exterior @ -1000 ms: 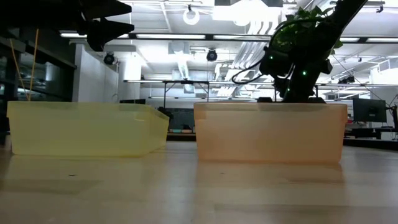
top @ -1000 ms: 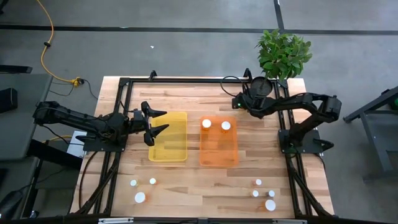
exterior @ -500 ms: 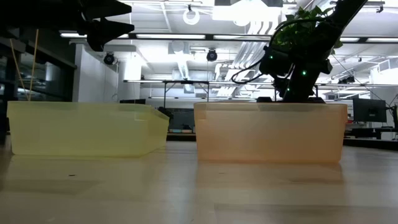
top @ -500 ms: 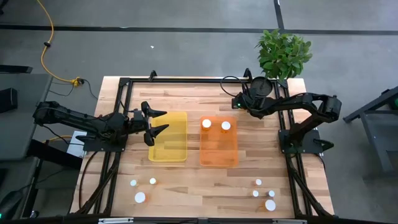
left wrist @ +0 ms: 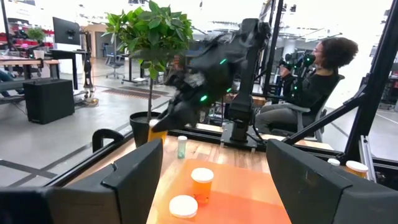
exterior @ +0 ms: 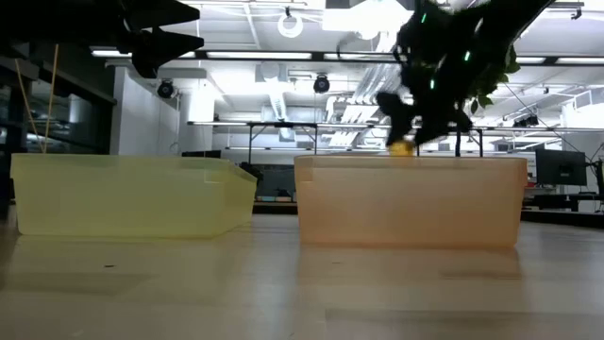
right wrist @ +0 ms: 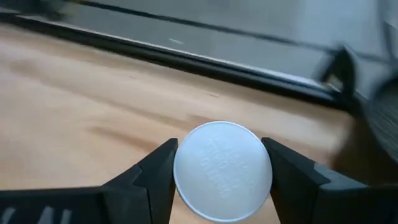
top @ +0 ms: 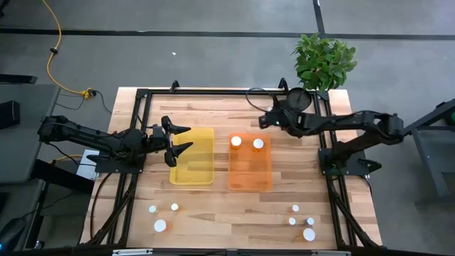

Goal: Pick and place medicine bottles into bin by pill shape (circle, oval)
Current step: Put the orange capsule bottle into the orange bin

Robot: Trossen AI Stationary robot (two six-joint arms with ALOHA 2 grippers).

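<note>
Wooden table, yellow bin, orange bin. Right gripper clenched on bottle, aloft behind orange bin. Step: carrying; next, release over matching bin. Left gripper spread, idle at yellow bin.

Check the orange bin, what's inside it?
Two white-capped medicine bottles stand at the far end of the orange bin; the left wrist view shows one cap lower than the other. The rest looks bare from above. In the low view the tinted wall hides everything inside.
</note>
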